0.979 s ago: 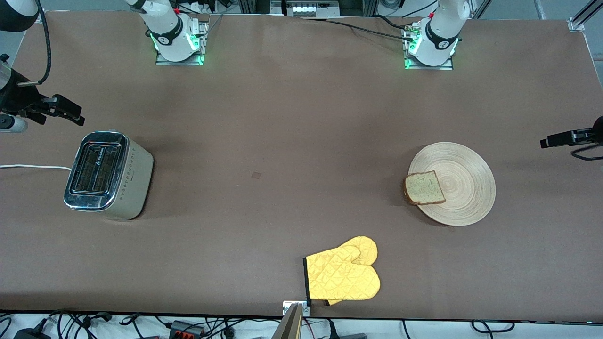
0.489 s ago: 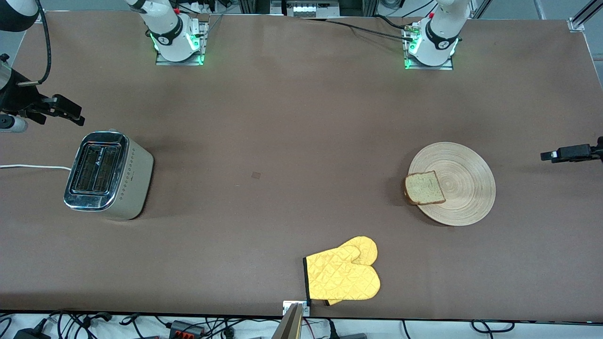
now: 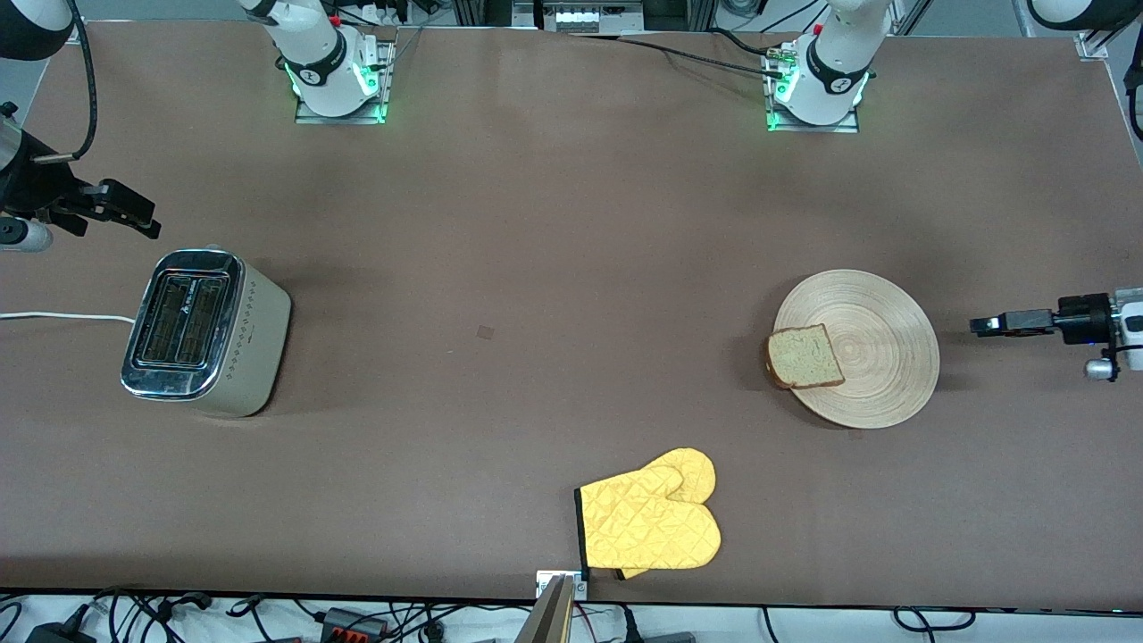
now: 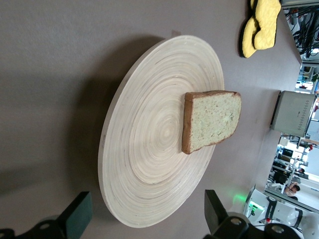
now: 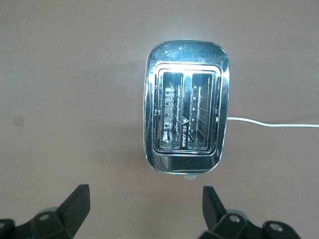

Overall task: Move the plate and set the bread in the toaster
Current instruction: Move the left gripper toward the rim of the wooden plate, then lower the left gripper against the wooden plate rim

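Wood grain rings the plate (image 3: pixel 871 357), which lies flat on the brown desk (image 3: pixel 536 223) toward the left arm's end. The bread (image 3: pixel 805 356) lies on it at the rim that faces the toaster's end, one crust corner just over the edge. That leaves the bare rim toward the left gripper (image 3: pixel 982 325) free to take hold of, and I reckon that is why the gripper comes slanting down beside that rim, still well above the desk, apart from it. Its jaws stand wide and hold nothing; in the left wrist view the two fingers (image 4: pixel 75 221) frame the plate's near edge.

Well apart, at the right arm's end, the toaster (image 3: pixel 205 332) stands with both slots up and empty, its white cord (image 3: pixel 62 316) trailing off the desk edge. The right gripper (image 5: pixel 144 211) hangs above the desk beside the toaster, jaws spread and empty, its camera looking straight down into the slots; it seems to wait there for the bread to come within reach.

A yellow mitt (image 3: pixel 650 518) lies near the front edge, clear of everything.
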